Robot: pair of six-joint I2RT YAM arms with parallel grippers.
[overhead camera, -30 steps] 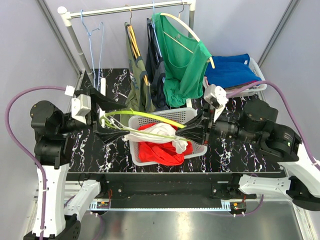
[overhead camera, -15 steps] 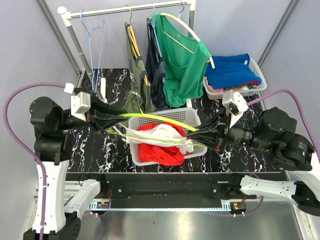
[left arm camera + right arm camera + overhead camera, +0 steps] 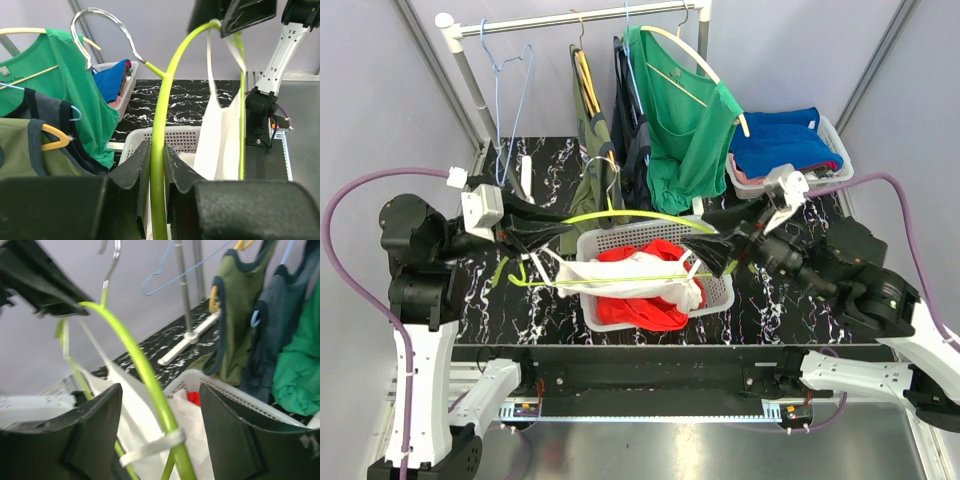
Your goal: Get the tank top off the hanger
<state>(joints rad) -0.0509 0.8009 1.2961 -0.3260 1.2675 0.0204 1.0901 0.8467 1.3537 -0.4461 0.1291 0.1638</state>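
A lime-green hanger (image 3: 620, 215) is stretched sideways over the white basket (image 3: 722, 292). The white tank top (image 3: 620, 275) hangs from it, sagging onto the basket. My left gripper (image 3: 552, 228) is shut on the hanger's upper arm near the hook, and in the left wrist view both pads clamp the green rod (image 3: 159, 150). My right gripper (image 3: 718, 252) stands open at the hanger's right end. In the right wrist view the hanger (image 3: 135, 350) runs between its spread fingers without touching them. There a white strap of the tank top (image 3: 150, 447) is looped round the rod.
Red cloth (image 3: 640, 305) lies in the basket under the tank top. Behind, a clothes rail (image 3: 570, 18) carries a green shirt (image 3: 685, 120), dark and olive garments and a bare blue hanger (image 3: 510, 70). A tray of blue folded clothes (image 3: 785, 140) stands back right.
My left gripper has closed on the hanger. My right gripper has let go and opened, drawing back to the right. The hanger still spans the basket at about the same height.
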